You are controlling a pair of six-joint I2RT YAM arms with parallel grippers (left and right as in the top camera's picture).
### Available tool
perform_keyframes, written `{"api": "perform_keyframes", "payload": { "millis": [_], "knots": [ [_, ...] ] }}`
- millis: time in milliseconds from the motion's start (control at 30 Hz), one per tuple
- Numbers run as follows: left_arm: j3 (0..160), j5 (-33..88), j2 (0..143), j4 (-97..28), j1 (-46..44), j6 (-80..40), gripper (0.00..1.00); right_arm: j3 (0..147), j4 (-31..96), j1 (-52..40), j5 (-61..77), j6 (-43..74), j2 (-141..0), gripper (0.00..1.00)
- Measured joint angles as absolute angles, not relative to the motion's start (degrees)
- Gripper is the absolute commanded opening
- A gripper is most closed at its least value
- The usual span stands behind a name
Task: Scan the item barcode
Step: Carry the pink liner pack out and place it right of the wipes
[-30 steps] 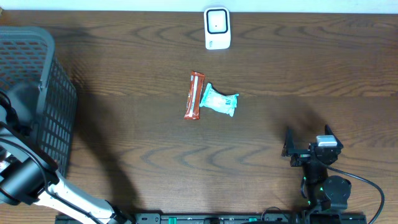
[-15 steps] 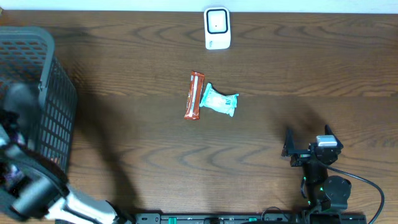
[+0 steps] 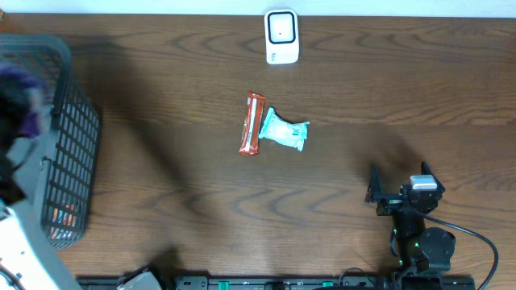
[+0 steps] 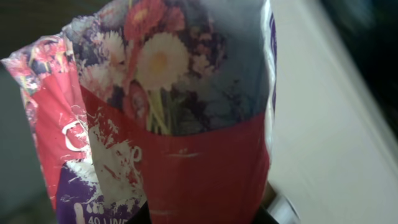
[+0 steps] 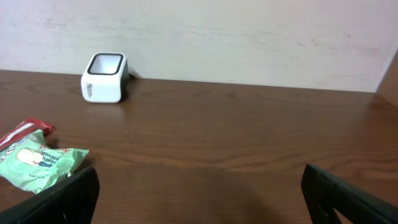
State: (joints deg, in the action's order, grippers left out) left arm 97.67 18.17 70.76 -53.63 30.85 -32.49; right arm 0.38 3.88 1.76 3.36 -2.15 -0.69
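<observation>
Left tool [image 3: 14, 105]: pinching a flowered red-and-purple pouch [image 4: 180, 124] that fills my wrist view; my fingers are mostly hidden behind it.
Pouch position: lifted above the grey basket [image 3: 72, 153] at the surface's left edge, blurred from overhead.
Right tool [image 5: 199, 186]: spread wide, low near the front edge.
Scanner [image 3: 281, 36]: white, at the far edge, well apart from the pouch.
Mid-surface: red bar [image 3: 253, 123] touching a green packet [image 3: 284, 130].

We see bare desk [image 3: 387, 89] between the right gripper [image 3: 398, 179] and the scanner [image 3: 281, 36]. Mid-desk, the red bar [image 3: 253, 123] and teal packet [image 3: 283, 130] lie touching, and the basket [image 3: 68, 145] walls off the left edge.
</observation>
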Motion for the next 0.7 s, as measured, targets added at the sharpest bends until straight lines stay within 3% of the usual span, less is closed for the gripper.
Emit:
{"api": "perform_keyframes", "payload": {
  "millis": [367, 533, 700],
  "knots": [
    [97.65, 24.32, 70.0, -53.84, -10.17, -16.36, 0.08, 0.38, 3.88, 1.76, 3.36, -2.15, -0.67, 0.99],
    [96.57, 23.14, 70.24, -54.17, -22.13, -9.1, 0.07, 0.38, 3.88, 1.76, 3.36, -2.15, -0.67, 0.99],
    [92.71, 18.09, 74.46, -54.13, -28.47, -5.43, 0.08, 0.38, 3.88, 1.76, 3.36, -2.15, -0.67, 0.99]
  ]
}}
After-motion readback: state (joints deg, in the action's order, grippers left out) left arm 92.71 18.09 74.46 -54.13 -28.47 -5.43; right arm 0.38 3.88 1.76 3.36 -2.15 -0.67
